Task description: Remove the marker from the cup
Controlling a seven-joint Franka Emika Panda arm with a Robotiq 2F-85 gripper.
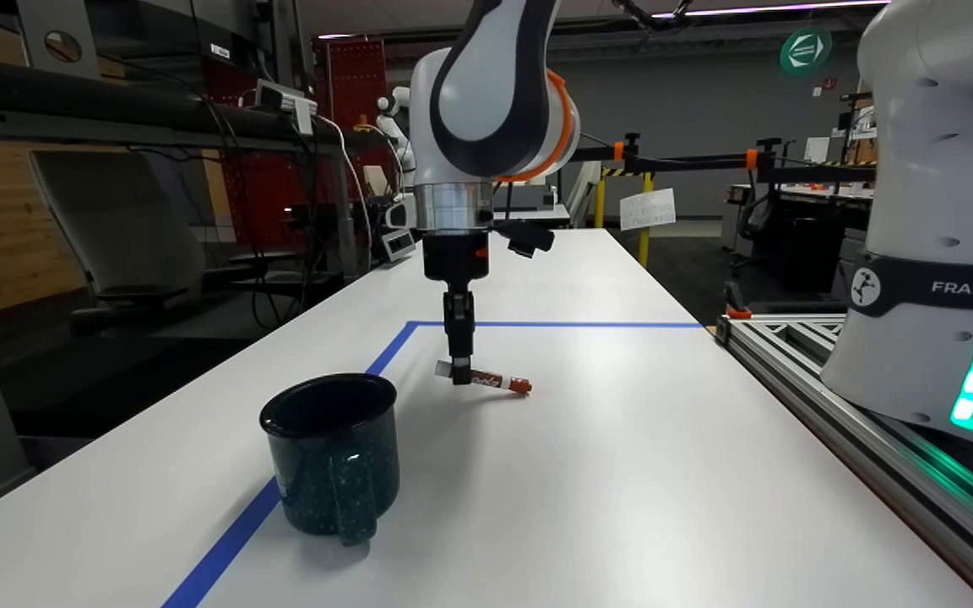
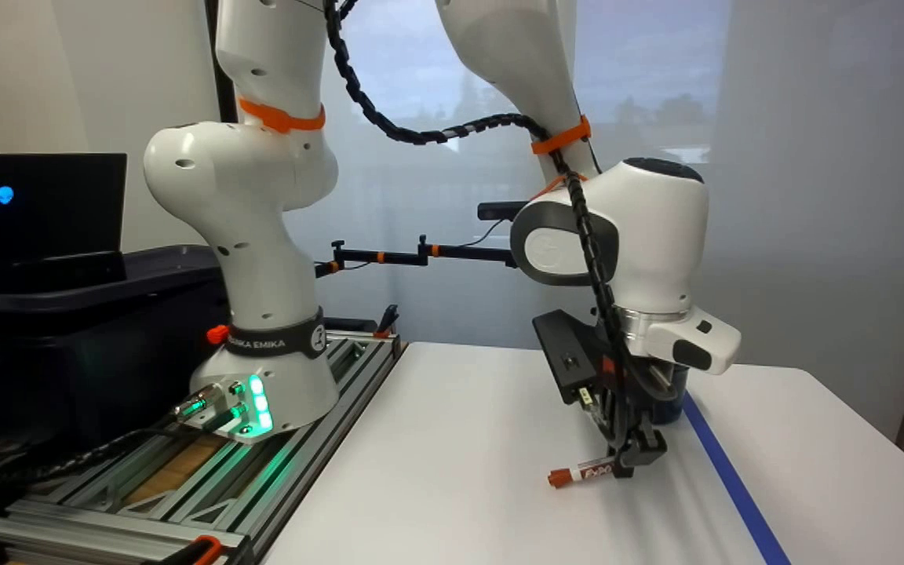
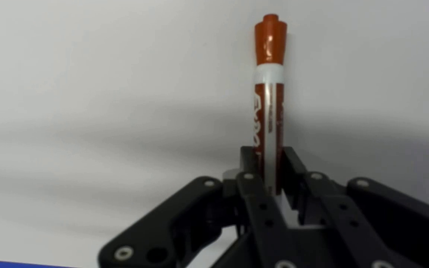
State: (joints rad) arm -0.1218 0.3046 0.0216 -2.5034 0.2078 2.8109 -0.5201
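In an exterior view, the claw [image 1: 461, 371] points straight down over the tabletop [image 1: 622, 473], closed on the marker [image 1: 488, 379] near its left end; the marker slants lower toward the right. The cup [image 1: 330, 456] stands upright to the near left, by the blue tape [image 1: 232, 540], with the marker fully outside it and well apart. In an exterior view, the orange cap [image 2: 559, 477] points left, and the cup is farther off to the right, partly hidden behind the claw; whether the cap touches the tabletop I cannot tell. In the wrist view, the fingers [image 3: 292, 163] hug the marker from left and right, no wider apart than its barrel. My guess is that the removal is done and setting down is the step in hand. The next move probably calls for easing the cap onto the tabletop, levelling the tilt, then parting the fingers gently so the round barrel doesn't roll, and rising straight up.
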